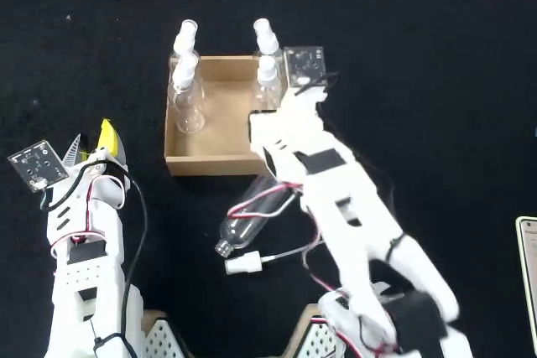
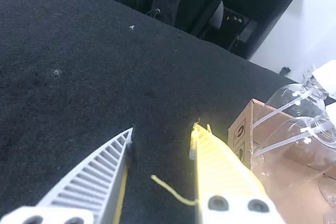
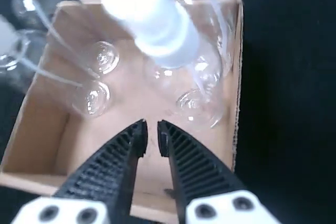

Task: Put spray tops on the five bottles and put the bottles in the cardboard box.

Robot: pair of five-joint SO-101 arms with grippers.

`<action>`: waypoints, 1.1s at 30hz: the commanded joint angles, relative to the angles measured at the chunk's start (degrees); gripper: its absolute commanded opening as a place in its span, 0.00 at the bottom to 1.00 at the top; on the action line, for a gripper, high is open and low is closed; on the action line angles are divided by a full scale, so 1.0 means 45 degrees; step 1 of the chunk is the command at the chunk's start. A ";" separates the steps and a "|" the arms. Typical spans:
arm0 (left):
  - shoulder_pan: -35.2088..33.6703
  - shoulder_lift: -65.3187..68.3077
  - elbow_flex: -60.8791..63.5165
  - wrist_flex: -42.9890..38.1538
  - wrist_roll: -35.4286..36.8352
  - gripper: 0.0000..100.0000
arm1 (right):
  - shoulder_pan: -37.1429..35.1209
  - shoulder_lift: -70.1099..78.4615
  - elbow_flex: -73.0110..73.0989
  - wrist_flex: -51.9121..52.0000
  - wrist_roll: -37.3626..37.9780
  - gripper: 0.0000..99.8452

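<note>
Four capped bottles (image 1: 186, 94) stand in the cardboard box (image 1: 214, 161), with the right gripper (image 3: 151, 129) above them, pinched nearly together and empty. At the box's 6 o'clock the fifth bottle (image 1: 252, 215) lies beside its spray top (image 1: 243, 264), probably awaiting capping. The left gripper (image 2: 164, 129), spread apart, hangs at 9 o'clock.

A brown cardboard box (image 1: 210, 163) sits open at upper centre of the high view. Four clear bottles (image 1: 188, 105) stand upright inside it, two along each side wall, each with a white spray top (image 1: 185, 68). Below the box a fifth bottle (image 1: 254, 214) lies on its side, uncapped, neck toward the lower left, with a loose spray top (image 1: 244, 264) just beside its mouth.
</note>
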 commanded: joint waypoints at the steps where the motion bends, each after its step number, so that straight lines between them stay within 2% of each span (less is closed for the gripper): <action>1: -0.0107 -0.0137 -0.0303 -0.0371 0.0039 0.16 | 0.0332 -0.1827 0.0400 0.0117 0.3282 0.01; 5: -0.0127 -0.0137 -0.0303 -0.0371 0.0039 0.16 | 0.0293 -0.3311 0.0928 0.0254 0.4337 0.01; 7: -0.0127 -0.0137 -0.0303 -0.0371 0.0039 0.16 | 0.0293 -0.3917 0.0654 0.1153 0.5294 0.03; 14: -0.0127 -0.0137 -0.0303 -0.0371 0.0039 0.16 | -0.0703 -0.4093 -0.2491 0.7560 0.8908 0.31; 16: -0.0147 -0.0137 -0.0303 -0.0371 0.0039 0.16 | -0.0918 -0.3956 -0.3194 0.9026 1.0276 0.31; 20: -0.0400 -0.0137 -0.0303 -0.0371 0.0156 0.16 | -0.1074 -0.3839 -0.3585 1.1526 1.4281 0.28; 22: -0.0654 -0.0117 -0.0420 -0.0352 0.0156 0.16 | -0.1074 -0.3839 -0.3585 1.2190 1.5336 0.28; 25: -0.1182 -0.0039 -0.0518 -0.0332 0.0703 0.16 | -0.1074 -0.3819 -0.3546 1.2777 1.6156 0.28; 33: -0.3761 0.0020 -0.0889 -0.0274 0.4415 0.16 | -0.1407 -0.3487 -0.2745 1.3148 1.7426 0.28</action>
